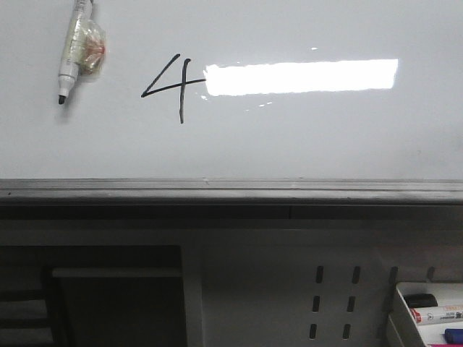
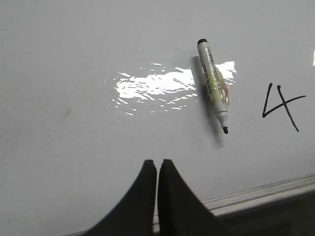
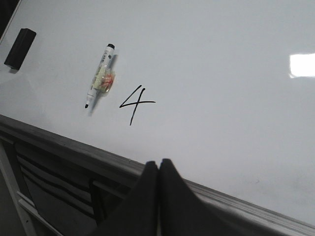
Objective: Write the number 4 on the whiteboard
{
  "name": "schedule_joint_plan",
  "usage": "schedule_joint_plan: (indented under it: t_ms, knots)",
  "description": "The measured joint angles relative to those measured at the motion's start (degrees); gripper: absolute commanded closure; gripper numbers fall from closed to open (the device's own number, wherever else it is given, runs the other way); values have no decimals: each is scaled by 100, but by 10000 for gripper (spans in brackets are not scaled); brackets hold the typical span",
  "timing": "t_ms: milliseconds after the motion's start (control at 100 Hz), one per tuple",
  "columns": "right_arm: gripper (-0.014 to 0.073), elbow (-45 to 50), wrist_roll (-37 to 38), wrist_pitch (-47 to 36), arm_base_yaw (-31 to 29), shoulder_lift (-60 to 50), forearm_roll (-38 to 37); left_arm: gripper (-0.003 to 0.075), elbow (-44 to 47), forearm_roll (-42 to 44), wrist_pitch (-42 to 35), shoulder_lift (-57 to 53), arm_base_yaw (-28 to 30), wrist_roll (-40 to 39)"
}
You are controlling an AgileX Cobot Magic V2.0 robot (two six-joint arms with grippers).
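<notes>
A black hand-drawn number 4 (image 1: 173,83) stands on the whiteboard (image 1: 289,137), left of a bright reflection. It also shows in the left wrist view (image 2: 280,105) and the right wrist view (image 3: 136,103). An uncapped black marker (image 1: 74,49) with tape round its middle sticks to the board left of the 4, tip down; it shows in both wrist views (image 2: 212,84) (image 3: 99,76). My left gripper (image 2: 157,161) is shut and empty. My right gripper (image 3: 158,162) is shut and empty, over the board's lower rim.
A grey metal rim (image 1: 231,189) runs along the board's lower edge. Below it is a grey perforated panel (image 1: 333,303). A white tray (image 1: 427,314) with markers sits at the lower right. A black eraser (image 3: 19,46) sticks to the board far left of the marker.
</notes>
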Motion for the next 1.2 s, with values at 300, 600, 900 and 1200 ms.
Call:
schedule_joint_plan:
  t_ms: [300,600,900,1200]
  knots:
    - [638,0,0,0,0,0,0,741,0,0,0,0,0,0]
    - [638,0,13,-216,0,0,-218,741,0,0,0,0,0,0]
    - [638,288,3169,-808,-501,0,-4636,741,0,0,0,0,0,0]
    - [638,724,3789,-994,-1040,0,-5754,741,0,0,0,0,0,0]
